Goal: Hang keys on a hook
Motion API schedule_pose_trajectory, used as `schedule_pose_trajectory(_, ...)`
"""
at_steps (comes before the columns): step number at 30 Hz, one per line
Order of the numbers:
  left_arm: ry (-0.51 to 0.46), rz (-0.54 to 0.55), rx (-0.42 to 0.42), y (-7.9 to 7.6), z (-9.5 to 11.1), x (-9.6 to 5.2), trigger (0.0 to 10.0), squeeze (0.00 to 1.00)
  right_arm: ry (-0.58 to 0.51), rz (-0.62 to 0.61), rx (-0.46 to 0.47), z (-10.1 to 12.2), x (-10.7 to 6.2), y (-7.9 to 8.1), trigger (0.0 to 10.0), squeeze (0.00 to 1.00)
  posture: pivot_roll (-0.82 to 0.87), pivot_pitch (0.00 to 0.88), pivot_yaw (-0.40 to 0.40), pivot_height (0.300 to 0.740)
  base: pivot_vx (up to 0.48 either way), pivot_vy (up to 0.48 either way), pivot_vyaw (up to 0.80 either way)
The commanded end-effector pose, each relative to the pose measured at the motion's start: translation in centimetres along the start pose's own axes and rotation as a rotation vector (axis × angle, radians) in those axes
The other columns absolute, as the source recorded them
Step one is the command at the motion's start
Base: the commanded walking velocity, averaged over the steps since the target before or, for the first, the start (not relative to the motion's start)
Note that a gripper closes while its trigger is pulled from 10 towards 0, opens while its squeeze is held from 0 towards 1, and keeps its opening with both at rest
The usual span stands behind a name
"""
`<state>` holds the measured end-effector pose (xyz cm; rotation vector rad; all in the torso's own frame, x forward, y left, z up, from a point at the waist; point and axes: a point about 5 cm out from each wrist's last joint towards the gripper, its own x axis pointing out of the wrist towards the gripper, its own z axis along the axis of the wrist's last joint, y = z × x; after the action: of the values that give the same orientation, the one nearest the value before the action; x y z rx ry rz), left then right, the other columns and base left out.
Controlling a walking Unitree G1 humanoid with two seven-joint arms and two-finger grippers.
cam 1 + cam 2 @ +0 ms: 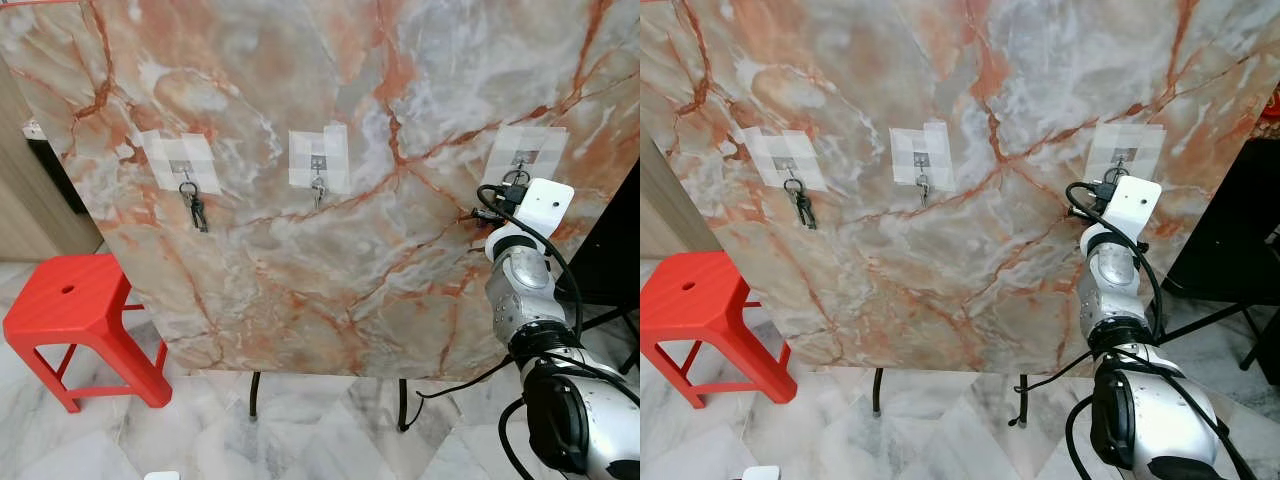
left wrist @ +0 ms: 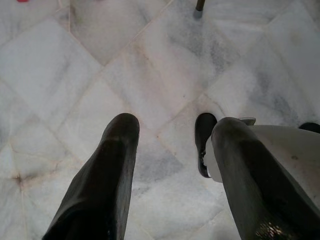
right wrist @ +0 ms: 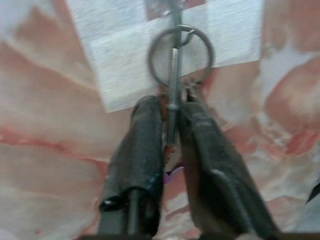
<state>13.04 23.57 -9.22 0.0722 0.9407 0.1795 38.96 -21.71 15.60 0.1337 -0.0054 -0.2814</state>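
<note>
A marble board (image 1: 330, 250) carries three hooks on white tape patches. My right gripper (image 3: 172, 107) is raised to the right-hand hook (image 1: 521, 165) and is shut on a set of keys. Their ring (image 3: 151, 60) lies around the hook's metal stem (image 3: 175, 15), against the tape. In the eye views the wrist camera housing (image 1: 540, 205) hides the fingers. Another bunch of keys (image 1: 195, 208) hangs from the left hook. The middle hook (image 1: 318, 190) holds a small metal piece. My left gripper (image 2: 172, 125) hangs open over the marble floor.
A red plastic stool (image 1: 70, 300) stands to the left of the board. Thin black legs (image 1: 253, 395) hold the board up on the white marble floor (image 1: 300, 440). Dark furniture (image 1: 1230, 230) stands at the far right.
</note>
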Motion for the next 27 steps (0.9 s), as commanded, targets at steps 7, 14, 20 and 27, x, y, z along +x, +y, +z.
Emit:
schedule_pose_trajectory(7, 0.021, 0.0, 0.015, 0.1, -0.4, -0.1, 10.0, 0.0, 0.004, 0.021, 0.003, -0.1, -0.1, 0.6, 10.0, 1.0, 0.05, 0.0, 0.017, 0.74, 0.0, 0.0, 0.0)
schedule_pose_trajectory(14, 0.011, -0.003, 0.017, 0.0, 0.0, 0.0, 10.0, 0.0, -0.011, 0.034, 0.007, -0.8, -0.5, 0.9, 10.0, 0.0, 0.05, 0.0, 0.016, 0.74, 0.0, 0.0, 0.0)
schedule_pose_trajectory(20, 0.011, -0.002, 0.016, 0.0, -0.1, 0.0, 10.0, 0.0, -0.047, 0.032, -0.006, -2.1, -1.6, 0.7, 10.0, 0.0, 0.06, 0.0, 0.009, 0.74, 0.0, 0.0, 0.0)
schedule_pose_trajectory(27, 0.011, -0.003, 0.015, -0.1, -0.1, 0.0, 10.0, 0.0, 0.0, 0.053, -0.07, -6.6, -4.6, 0.1, 10.0, 0.0, 0.05, 0.0, 0.003, 0.74, 0.0, 0.0, 0.0)
